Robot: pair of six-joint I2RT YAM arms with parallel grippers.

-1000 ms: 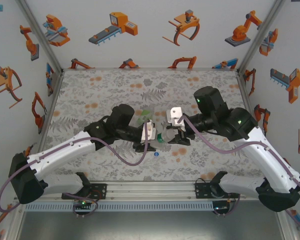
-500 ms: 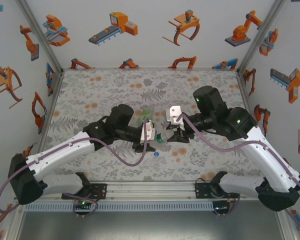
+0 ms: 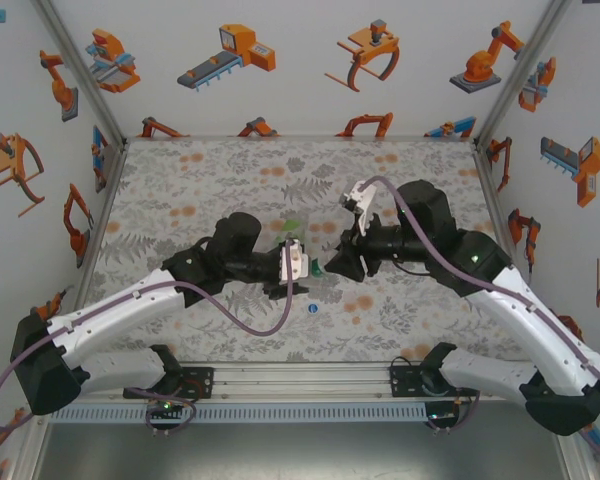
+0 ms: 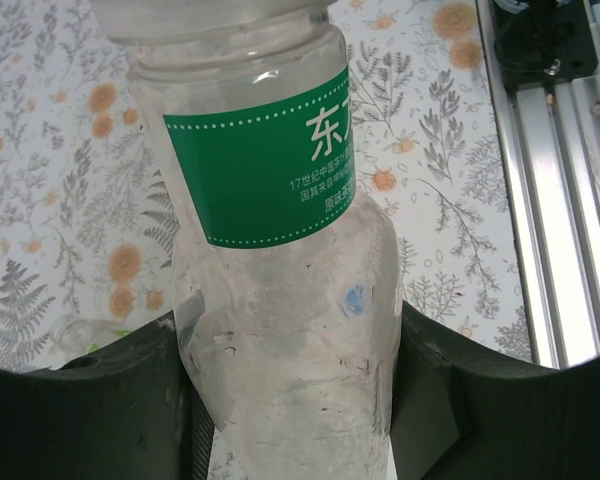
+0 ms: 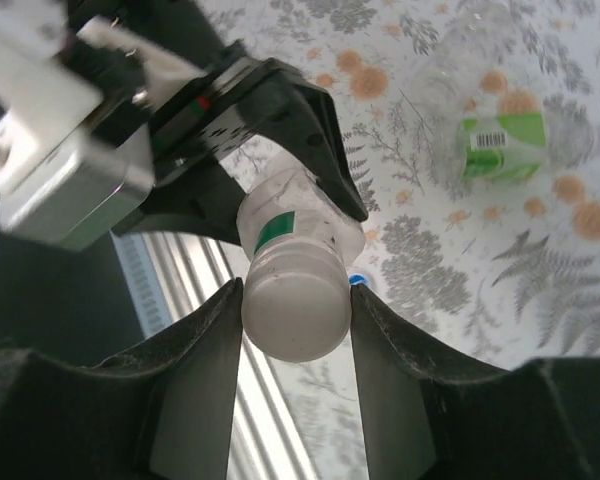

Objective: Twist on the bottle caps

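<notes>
Topping the bottle: white cap (image 5: 293, 305) sat on its mouth, pinched between the right gripper's (image 5: 296, 322) fingers.
Bottle (image 4: 280, 250): clear, green label, body clamped by the left gripper (image 4: 292, 385), a finger pressed on each side.
Blue cap (image 3: 312, 309): on the mat (image 3: 180, 190), near the bottle.
Second bottle (image 5: 500, 148): on the mat, also nearby.

A big white 东 is showing on the green label (image 4: 265, 165) of the bottle (image 4: 290, 360), smaller Chinese lines starting 17 running beneath.
</notes>
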